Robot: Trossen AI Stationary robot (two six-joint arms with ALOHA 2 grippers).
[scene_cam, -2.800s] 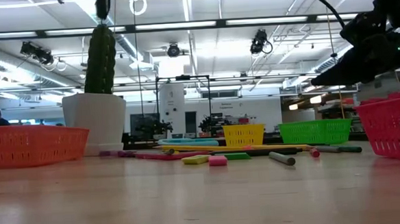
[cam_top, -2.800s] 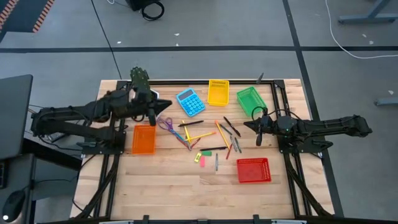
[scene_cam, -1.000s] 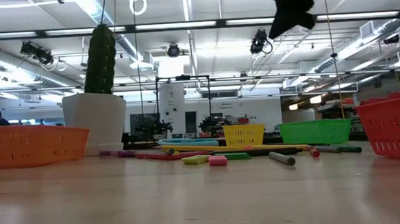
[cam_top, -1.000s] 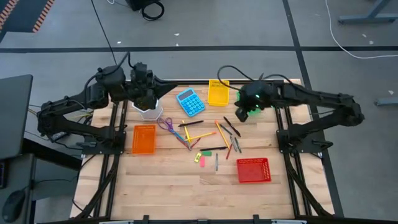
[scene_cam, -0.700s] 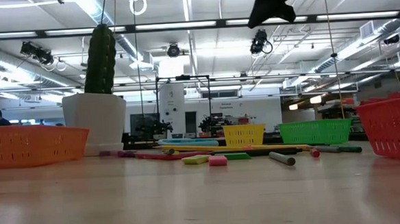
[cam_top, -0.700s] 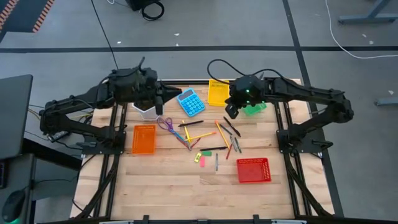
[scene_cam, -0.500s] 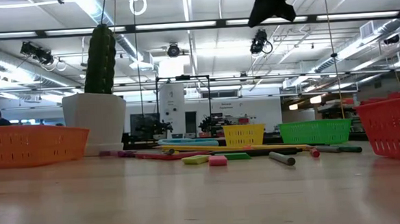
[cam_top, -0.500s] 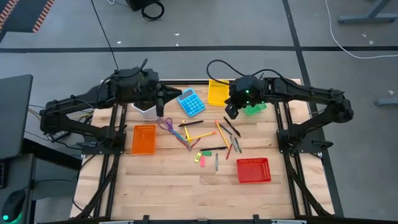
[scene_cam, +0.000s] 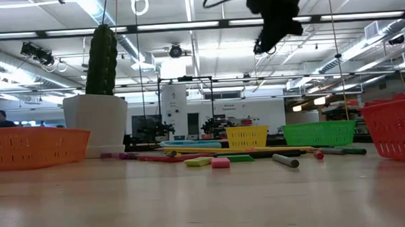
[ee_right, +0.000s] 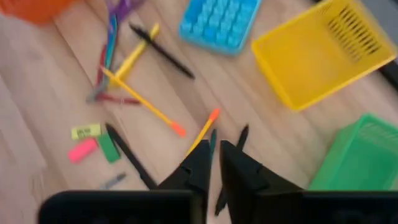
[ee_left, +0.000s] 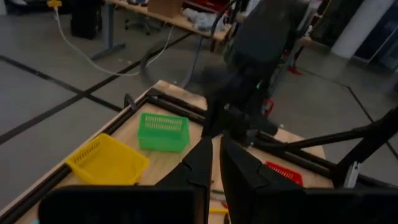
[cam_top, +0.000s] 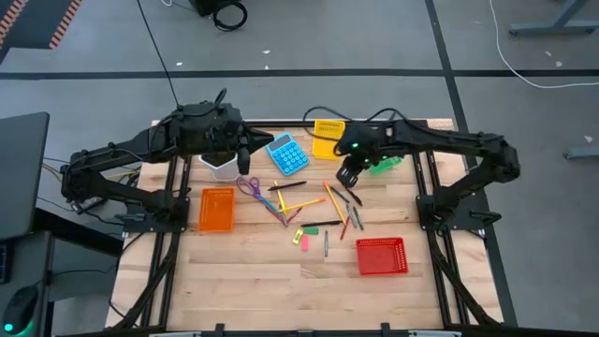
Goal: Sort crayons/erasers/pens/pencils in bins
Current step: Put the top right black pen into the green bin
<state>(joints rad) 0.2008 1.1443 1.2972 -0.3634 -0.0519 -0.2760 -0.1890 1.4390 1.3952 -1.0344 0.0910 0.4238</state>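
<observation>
Pens (cam_top: 347, 191), pencils (cam_top: 334, 199) and small pink and green erasers (cam_top: 304, 239) lie loose on the wooden table's middle. The orange bin (cam_top: 216, 210), yellow bin (cam_top: 328, 139), green bin (cam_top: 385, 162) and red bin (cam_top: 382, 256) stand around them. My right gripper (cam_top: 346, 177) hangs above the pens, pointing steeply down, starting to open and holding nothing; its wrist view shows an orange-tipped pencil (ee_right: 202, 134) just below. My left gripper (cam_top: 246, 150) is shut and holds nothing. It hovers high beside the white pot (cam_top: 222, 169), pointing toward the right arm (ee_left: 261, 50).
A blue calculator (cam_top: 286, 153) lies between the pot and the yellow bin. Purple-handled scissors (cam_top: 251, 187) lie left of the loose pile. The pot holds a tall cactus (scene_cam: 102, 59). Bare wood stretches along the table's near edge.
My right gripper has come from over the green bin toward the table's left, rising and tipping further downward, and now hangs over the pens. My left gripper has shifted a little toward the right, past the pot. Nothing on the table has moved.
</observation>
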